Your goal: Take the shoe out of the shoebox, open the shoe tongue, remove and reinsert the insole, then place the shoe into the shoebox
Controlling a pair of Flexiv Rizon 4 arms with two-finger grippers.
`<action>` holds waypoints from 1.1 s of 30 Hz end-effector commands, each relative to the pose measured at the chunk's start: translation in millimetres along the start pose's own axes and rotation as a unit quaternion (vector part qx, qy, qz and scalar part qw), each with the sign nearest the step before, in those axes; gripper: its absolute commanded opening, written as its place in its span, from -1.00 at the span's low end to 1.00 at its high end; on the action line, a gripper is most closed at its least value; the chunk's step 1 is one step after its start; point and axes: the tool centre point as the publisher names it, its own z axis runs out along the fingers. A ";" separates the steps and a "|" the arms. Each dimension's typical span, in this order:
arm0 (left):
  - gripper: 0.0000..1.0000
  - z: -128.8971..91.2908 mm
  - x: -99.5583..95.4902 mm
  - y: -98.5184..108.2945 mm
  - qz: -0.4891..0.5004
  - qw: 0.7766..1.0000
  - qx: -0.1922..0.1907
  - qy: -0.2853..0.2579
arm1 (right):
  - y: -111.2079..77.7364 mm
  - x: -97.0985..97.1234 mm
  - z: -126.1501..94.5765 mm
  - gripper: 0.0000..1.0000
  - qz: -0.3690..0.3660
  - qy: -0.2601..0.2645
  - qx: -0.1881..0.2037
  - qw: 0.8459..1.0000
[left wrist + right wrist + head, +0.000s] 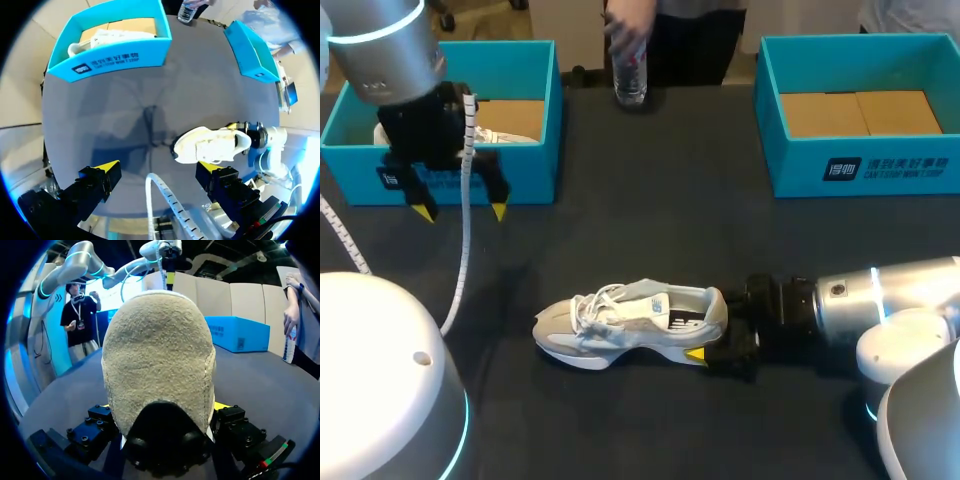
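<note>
A white and grey sneaker (630,322) sits upright on the dark table, toe toward my left; it also shows ahead of the left fingers (212,145). My right gripper (715,328) is at its heel, a finger on each side, shut on it. In the right wrist view the beige heel (160,355) fills the space between the gripper's (161,409) fingers. My left gripper (461,211) hangs open and empty in front of the left blue shoebox (545,110), well above the table (159,167). A second white shoe (505,136) lies in that box.
A second blue shoebox (860,165) stands at the back right, holding only brown cardboard. At the back middle a person's hand holds a clear bottle (630,80) standing on the table. My left arm's white cable (465,240) dangles beside the gripper.
</note>
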 end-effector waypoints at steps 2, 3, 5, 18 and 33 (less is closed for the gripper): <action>1.00 21.9 23.9 2.5 0.004 1.000 0.005 -0.016 | -1.7 1.1 3.6 -1.00 -0.001 -0.001 0.002 1.000; 1.00 24.2 27.7 4.0 0.007 1.000 0.009 -0.019 | -1.7 1.1 3.6 -1.00 -0.001 -0.001 0.002 1.000; 1.00 28.8 34.7 7.7 0.021 0.999 0.008 -0.027 | -1.7 1.1 3.6 -1.00 -0.001 -0.001 0.002 1.000; 1.00 45.7 77.3 30.4 0.060 0.997 -0.006 -0.049 | -1.7 1.1 3.6 -1.00 -0.001 -0.001 0.002 1.000; 1.00 79.6 111.2 57.8 0.068 0.997 0.021 -0.044 | -1.7 1.1 3.6 -1.00 -0.001 -0.001 0.002 1.000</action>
